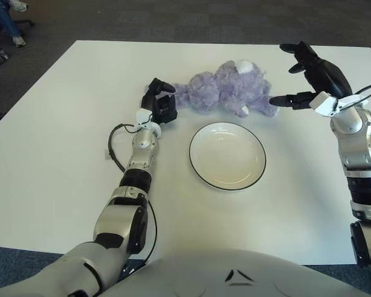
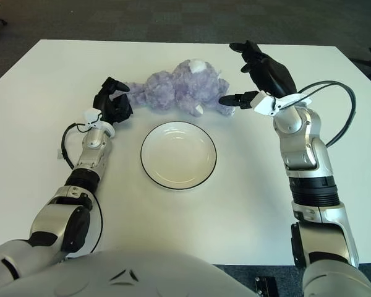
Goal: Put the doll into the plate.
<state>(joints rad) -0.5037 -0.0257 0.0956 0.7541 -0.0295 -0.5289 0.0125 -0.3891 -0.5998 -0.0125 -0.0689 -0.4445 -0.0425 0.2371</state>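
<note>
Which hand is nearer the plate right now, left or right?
Left, narrowly. The left hand sits beyond the plate's left rim, at the doll's end. The right hand is raised beyond its right side, fingers spread.

No readable text, labels, brand marks, numbers or signs anywhere in either eye view. Nothing legible on any surface shown.
</note>
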